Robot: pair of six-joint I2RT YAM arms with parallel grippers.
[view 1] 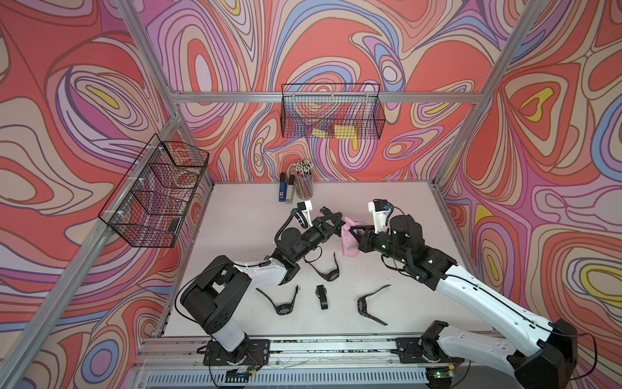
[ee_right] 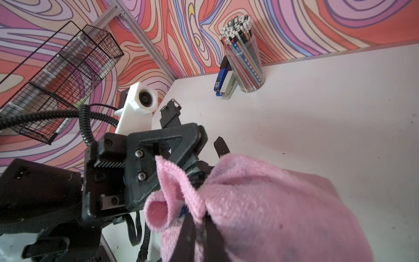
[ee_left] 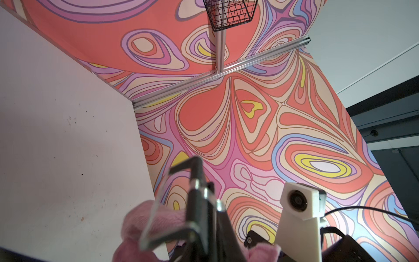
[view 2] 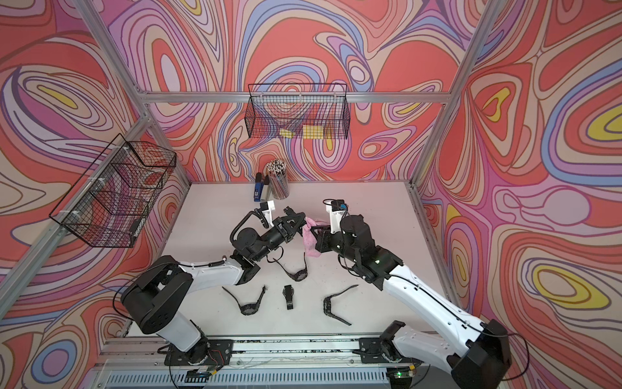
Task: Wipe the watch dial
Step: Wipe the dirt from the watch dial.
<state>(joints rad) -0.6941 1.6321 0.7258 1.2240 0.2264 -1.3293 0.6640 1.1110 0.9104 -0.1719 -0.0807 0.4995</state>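
My left gripper (view 1: 339, 223) is shut on a black watch, held up above the table. One strap end (view 1: 325, 211) sticks out past the fingers. In the right wrist view both strap ends (ee_right: 170, 114) show beside the left gripper (ee_right: 181, 156). My right gripper (view 1: 352, 231) is shut on a pink cloth (view 1: 348, 243), and its dark fingers (ee_right: 189, 236) pinch a fold of the cloth (ee_right: 272, 204). The cloth lies against the front of the held watch, so the dial is hidden. In the left wrist view the blurred strap (ee_left: 199, 204) stands in front of the cloth (ee_left: 140, 217).
Several other black watches lie on the white table near the front, among them one (view 1: 328, 273) under the left arm and one (view 1: 367, 304) at the right. A pencil cup (view 1: 304, 182) and a blue stapler (view 1: 282, 188) stand at the back edge. Wire baskets (view 1: 331, 112) hang on the walls.
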